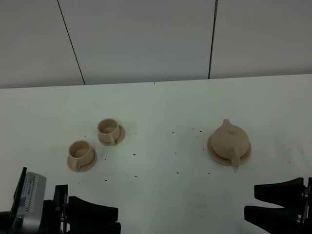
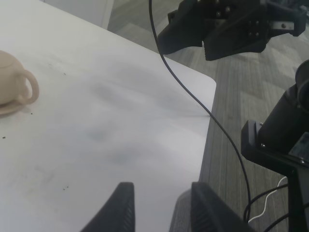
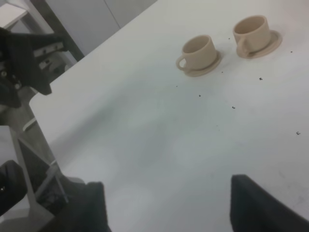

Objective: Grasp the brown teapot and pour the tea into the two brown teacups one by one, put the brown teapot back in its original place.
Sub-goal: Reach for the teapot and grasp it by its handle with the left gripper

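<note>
Currently, the brown teapot (image 1: 229,140) is seen seated on its round plate (image 1: 213,153) on the right part of the table (image 1: 165,107). Its lid is on and its handle is turned toward the near edge. At the left, the nearer teacup (image 1: 80,152) and the farther teacup (image 1: 108,130) are set just beside each other, well apart from the teapot. The left gripper (image 1: 117,219) is held low at the near left edge, its jaws parted narrowly with nothing between them. The right gripper (image 1: 251,201) is held at the near right edge, jaws spread wide and empty, short of the teapot.
</note>
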Available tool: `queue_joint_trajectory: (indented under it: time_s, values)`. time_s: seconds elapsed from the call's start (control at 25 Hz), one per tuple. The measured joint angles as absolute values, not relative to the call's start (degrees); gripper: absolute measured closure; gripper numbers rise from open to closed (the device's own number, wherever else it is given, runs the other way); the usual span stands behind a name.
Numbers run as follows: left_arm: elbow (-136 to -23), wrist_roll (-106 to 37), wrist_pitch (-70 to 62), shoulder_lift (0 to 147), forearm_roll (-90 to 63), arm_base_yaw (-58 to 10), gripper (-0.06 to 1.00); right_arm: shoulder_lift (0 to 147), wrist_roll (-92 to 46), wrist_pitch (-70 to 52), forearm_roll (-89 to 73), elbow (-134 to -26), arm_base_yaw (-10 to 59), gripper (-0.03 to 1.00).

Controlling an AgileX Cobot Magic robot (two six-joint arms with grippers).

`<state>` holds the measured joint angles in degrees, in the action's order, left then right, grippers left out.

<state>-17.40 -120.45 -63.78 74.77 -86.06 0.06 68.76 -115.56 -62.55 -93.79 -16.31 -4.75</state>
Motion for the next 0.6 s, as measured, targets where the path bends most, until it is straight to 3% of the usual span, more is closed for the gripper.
queue_joint_trajectory:
  time_s: [0.6]
  values:
    - [-17.40,-120.58,-64.07,74.77,-86.50,0.06,0.60,68.76,-115.56,-62.94,-93.97,-16.31,-4.75,0.44]
